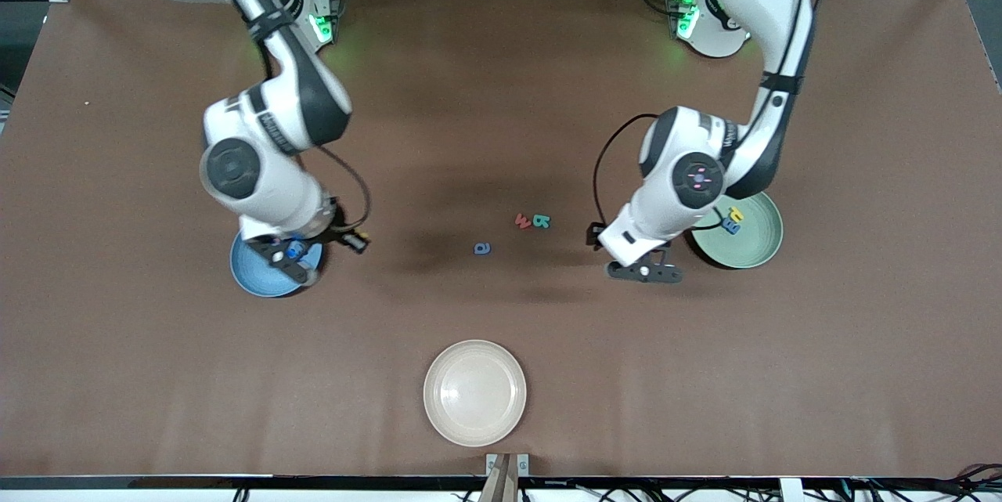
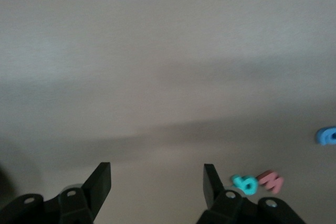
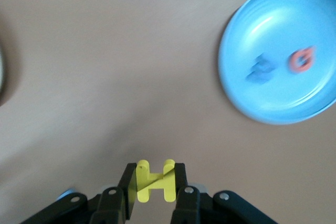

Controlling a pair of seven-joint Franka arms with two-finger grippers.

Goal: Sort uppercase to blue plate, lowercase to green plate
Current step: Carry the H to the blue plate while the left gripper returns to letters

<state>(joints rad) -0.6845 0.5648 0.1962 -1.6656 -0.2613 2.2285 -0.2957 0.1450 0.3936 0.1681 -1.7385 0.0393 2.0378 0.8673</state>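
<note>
We count three round plates on the brown table (image 1: 501, 95): a matte blue plate (image 1: 246, 271), a pale mint-green plate (image 1: 759, 243) and a plain beige plate (image 1: 474, 392) that lies nearest the front camera, bare of letters. Three small foam letters lie loose between the two grippers — a red lowercase w (image 1: 523, 220) touching a teal letter (image 1: 541, 221), and a blue lowercase a (image 1: 482, 249) a little nearer the camera. The right gripper (image 3: 153, 182) is up in the air beside the blue plate, its fingers pinching a yellow foam capital H (image 3: 155, 180) between them; in the front view the arm covers much of that plate. Its wrist view shows two letters already lying in the blue plate, one blue (image 3: 261, 70) and one red ring-shaped (image 3: 302, 60), too blurred to read. The left gripper (image 1: 646, 272) hangs well above bare table just beside the green plate, toward the loose letters, with its fingers (image 2: 100, 184) spread wide and nothing between them; the teal letter and red w show close by one fingertip in its wrist view. In the green plate we see two letters side by side, one yellow (image 1: 736, 214) and one blue (image 1: 731, 227), partly screened by the left arm's cable; their shapes we cannot make out.
</note>
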